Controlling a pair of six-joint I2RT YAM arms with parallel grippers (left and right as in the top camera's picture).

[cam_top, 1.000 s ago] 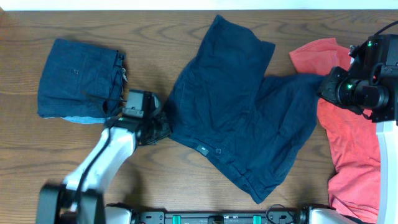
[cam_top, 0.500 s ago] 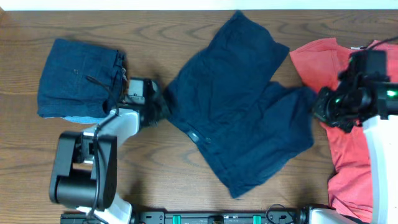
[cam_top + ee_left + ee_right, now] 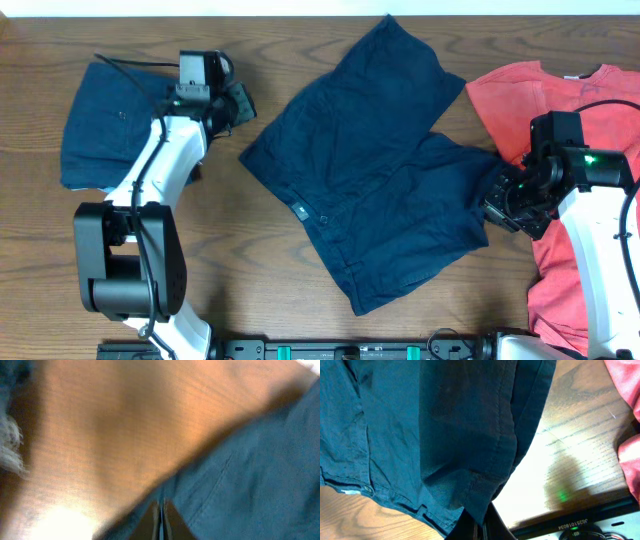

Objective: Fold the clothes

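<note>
navy shorts (image 3: 370, 170): spread mid-desk (image 3: 250, 270), creased, buttoned waistband along lower-left edge | right pincer (image 3: 482, 519): closed tight on the shorts' right-side hem | left pincer (image 3: 232, 100): beside folded navy piece (image 3: 110, 125), grip blurred, cannot tell

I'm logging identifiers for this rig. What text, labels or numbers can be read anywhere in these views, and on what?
"J0251018034", as best I can tell: white print on the black bar in the right wrist view.
White tag on the shorts: too small to read.
No other text.
</note>
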